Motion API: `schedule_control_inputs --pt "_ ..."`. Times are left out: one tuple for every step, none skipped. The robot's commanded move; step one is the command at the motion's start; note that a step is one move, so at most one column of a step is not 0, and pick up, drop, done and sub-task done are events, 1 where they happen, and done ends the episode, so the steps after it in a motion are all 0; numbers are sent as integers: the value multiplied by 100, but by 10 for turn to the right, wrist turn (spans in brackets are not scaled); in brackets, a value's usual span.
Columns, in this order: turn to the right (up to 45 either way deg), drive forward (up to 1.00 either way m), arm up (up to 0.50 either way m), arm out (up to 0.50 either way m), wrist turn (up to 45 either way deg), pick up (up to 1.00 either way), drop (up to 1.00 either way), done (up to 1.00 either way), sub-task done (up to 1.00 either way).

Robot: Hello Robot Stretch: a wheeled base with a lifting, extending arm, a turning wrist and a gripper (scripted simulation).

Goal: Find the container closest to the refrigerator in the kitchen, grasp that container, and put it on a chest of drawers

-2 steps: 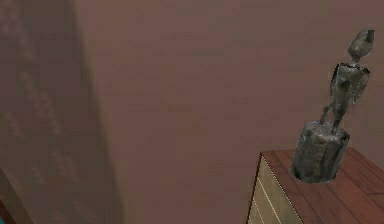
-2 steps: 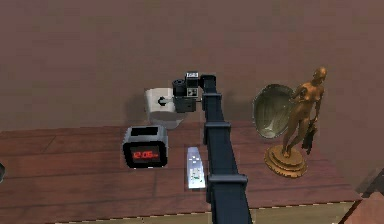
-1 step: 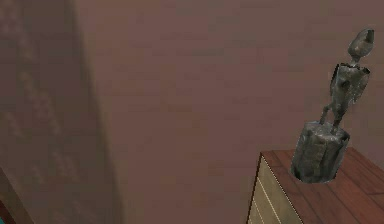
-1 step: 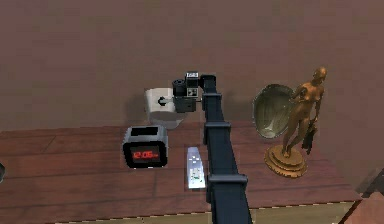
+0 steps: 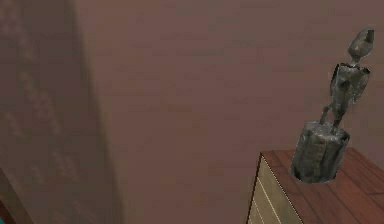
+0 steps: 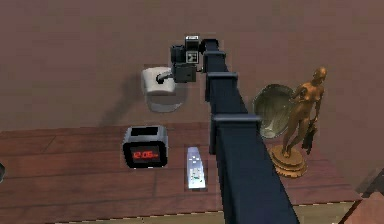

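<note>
In the arm side view my arm reaches out over a wooden chest top [image 6: 70, 160]. At its far end the gripper [image 6: 172, 64] holds a pale grey-white container [image 6: 160, 90]. The container hangs clear above the wood, with the brown wall behind it. In the forward view a corner of the chest of drawers [image 5: 272, 195] with pale drawer fronts shows at the lower right.
On the chest top stand a black alarm clock with red digits [image 6: 145, 148], a grey remote control [image 6: 195, 167], a bronze figure statue [image 6: 303, 118] and a shell-shaped ornament [image 6: 270, 103]. A grey figure statue [image 5: 333, 110] stands on the chest corner. The wall lies close behind.
</note>
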Motion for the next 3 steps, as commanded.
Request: schedule_control_inputs --pt "0 0 0 0 -60 0 0 0 0" --pt "0 0 0 -12 0 0 0 0 0" --pt "0 0 -28 0 0 0 0 0 0"
